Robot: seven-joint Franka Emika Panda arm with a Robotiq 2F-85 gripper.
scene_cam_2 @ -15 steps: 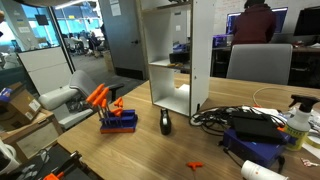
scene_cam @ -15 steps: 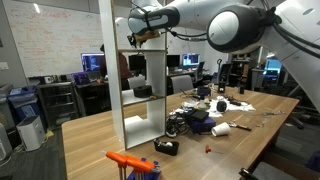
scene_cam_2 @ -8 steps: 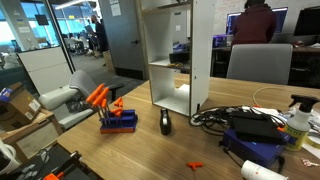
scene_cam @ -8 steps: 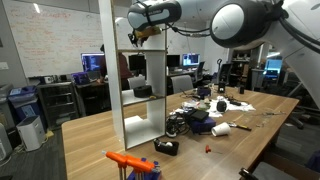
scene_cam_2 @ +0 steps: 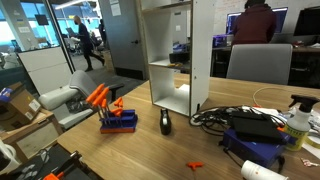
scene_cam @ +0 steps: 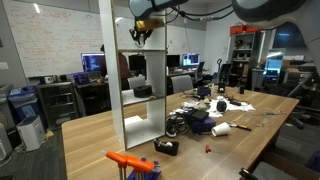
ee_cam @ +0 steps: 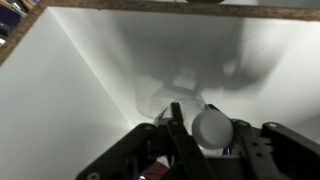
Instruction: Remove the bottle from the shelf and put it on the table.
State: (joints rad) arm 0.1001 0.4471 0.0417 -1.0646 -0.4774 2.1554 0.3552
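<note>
The tall white shelf [scene_cam: 125, 85] stands on the light-brown wooden table [scene_cam: 95, 135] and shows in both exterior views [scene_cam_2: 170, 50]. My gripper [scene_cam: 141, 30] hangs in the shelf's top compartment. In the wrist view the gripper [ee_cam: 212, 135] is shut on a clear bottle [ee_cam: 212, 128] with a white cap, held between the two black fingers. The bottle's clear body shows faintly behind the fingers. The gripper and bottle are out of frame in the exterior view that shows the shelf's lower compartments.
A black object [scene_cam: 142, 90] sits on the shelf's middle level. On the table are an orange-and-blue tool [scene_cam_2: 112, 108], a black tape dispenser [scene_cam_2: 166, 122], cables with a blue box [scene_cam_2: 262, 145] and a pump bottle [scene_cam_2: 297, 122]. Office chairs and desks stand behind.
The arm has moved mostly level, still showing at the top of the exterior view. The gripper stays in the top compartment.
</note>
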